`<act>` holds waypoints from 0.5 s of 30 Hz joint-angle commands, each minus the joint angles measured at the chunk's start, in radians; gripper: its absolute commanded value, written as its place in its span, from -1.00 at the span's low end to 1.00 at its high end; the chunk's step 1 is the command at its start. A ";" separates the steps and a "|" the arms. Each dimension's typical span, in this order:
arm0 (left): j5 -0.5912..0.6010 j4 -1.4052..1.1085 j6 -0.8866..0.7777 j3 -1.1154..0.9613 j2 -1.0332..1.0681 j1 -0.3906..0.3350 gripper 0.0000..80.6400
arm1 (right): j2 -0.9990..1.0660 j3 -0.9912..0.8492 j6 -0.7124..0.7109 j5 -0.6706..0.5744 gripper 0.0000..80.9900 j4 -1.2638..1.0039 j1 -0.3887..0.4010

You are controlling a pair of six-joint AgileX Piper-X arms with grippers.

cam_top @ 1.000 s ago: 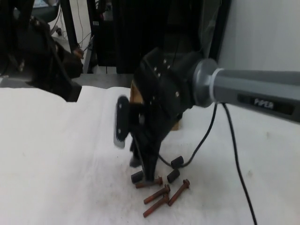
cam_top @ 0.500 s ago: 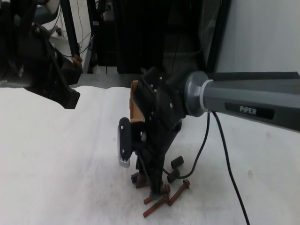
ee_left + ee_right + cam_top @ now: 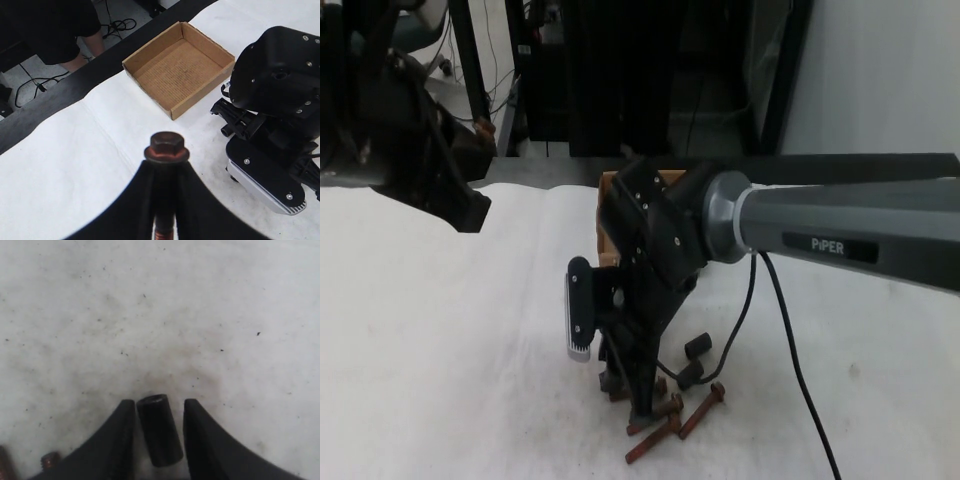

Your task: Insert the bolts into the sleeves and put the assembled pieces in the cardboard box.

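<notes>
Between the fingers of my left gripper (image 3: 166, 172) a rusty bolt (image 3: 166, 149) stands head up; the gripper is shut on its shank, high over the bench at the far left. Below it lies the open cardboard box (image 3: 180, 67), with nothing in it. My right gripper (image 3: 160, 403) is down on the white cover, and a black sleeve (image 3: 161, 432) lies between its open fingers with narrow gaps either side. In the high view the right gripper (image 3: 638, 405) points down into a small pile of rusty bolts (image 3: 703, 408) and black sleeves (image 3: 697, 346).
The box (image 3: 607, 190) sits just behind the right arm's wrist (image 3: 660, 230). A black cable (image 3: 790, 360) trails over the white cover (image 3: 440, 330) to the right of the pile. Dark stands and cables fill the room behind the bench.
The right arm has come down and forward, bringing its gripper onto the pile of bolts and sleeves. The left arm has hardly moved.
</notes>
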 commanded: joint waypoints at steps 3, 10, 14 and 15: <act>-0.005 -0.005 0.002 -0.003 0.000 0.001 -1.00 | 0.031 -0.006 -0.006 -0.016 -0.21 0.042 -0.001; -0.005 -0.005 0.002 -0.003 0.000 0.001 -1.00 | 0.038 -0.006 -0.006 -0.016 -0.21 0.048 -0.001; -0.005 -0.005 0.002 -0.003 0.000 0.001 -1.00 | 0.053 -0.006 -0.006 -0.016 -0.21 0.050 -0.003; -0.005 -0.005 0.002 -0.003 0.000 0.001 -1.00 | 0.057 -0.006 -0.006 -0.016 -0.21 0.049 -0.003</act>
